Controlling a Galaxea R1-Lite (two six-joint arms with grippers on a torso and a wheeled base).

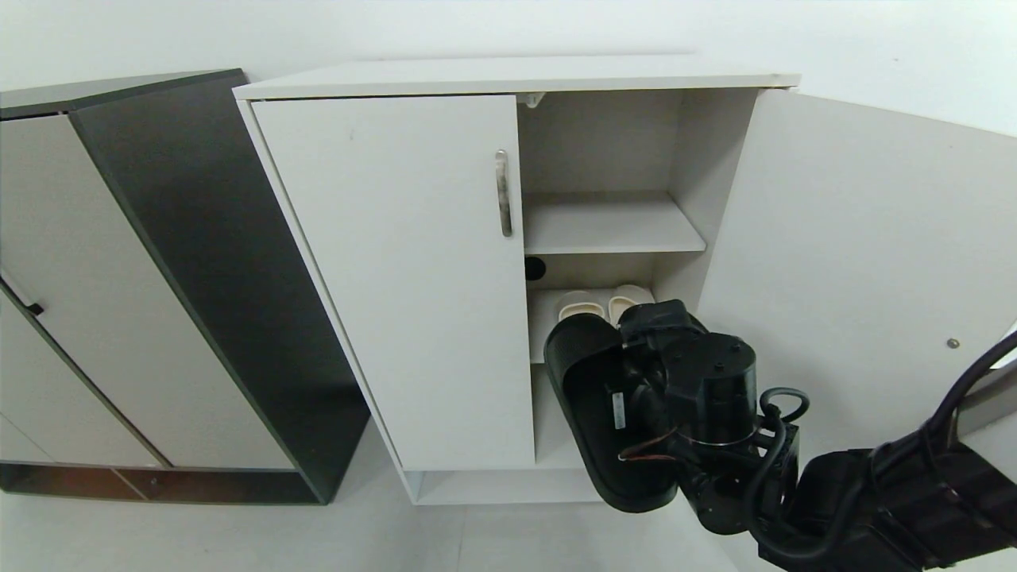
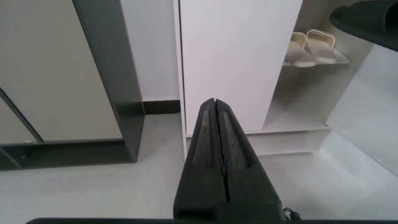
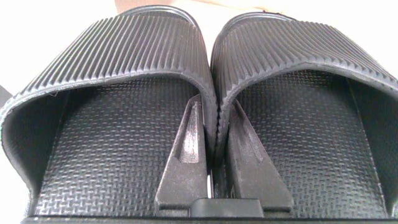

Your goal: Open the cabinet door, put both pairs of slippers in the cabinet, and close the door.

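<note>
So the right gripper [image 3: 214, 109] has the black slippers [image 3: 124, 143] as a pair, its two wedge-shaped fingers [image 3: 186, 155] slipped inside, one in each shoe, pinching the two inner side walls together between them. Soft rubbery-looking stuff: the wide straps are covered in fine lengthwise ribs and arch over like little tunnels, and the footbeds under the fingers have a tiny diamond-grid texture. Seen from outside, the near slipper is one long smooth oval with rounded ends, matte black, tilted with the toe end up

The pair hangs in the air right at the open half of the white cabinet [image 1: 516, 75], low down. Just past the gripper, on the lower shelf, sits a pair of beige slippers [image 1: 600, 306], side by side, same chunky rounded shape. Above them is a flat white shelf [image 1: 612, 226]. The open door [image 1: 858, 262] swings out to the gripper's right, plain flat panel. To its left the other door [image 1: 397, 278] is shut, with a slim upright metal bar handle [image 1: 502, 193]

The left gripper [image 2: 214, 106] hangs low over the pale floor, out in front of that shut door, its fingers pressed flat together with nothing between them. Farther off to its left stands a dark grey cabinet [image 1: 206, 278] with light fronts
</note>
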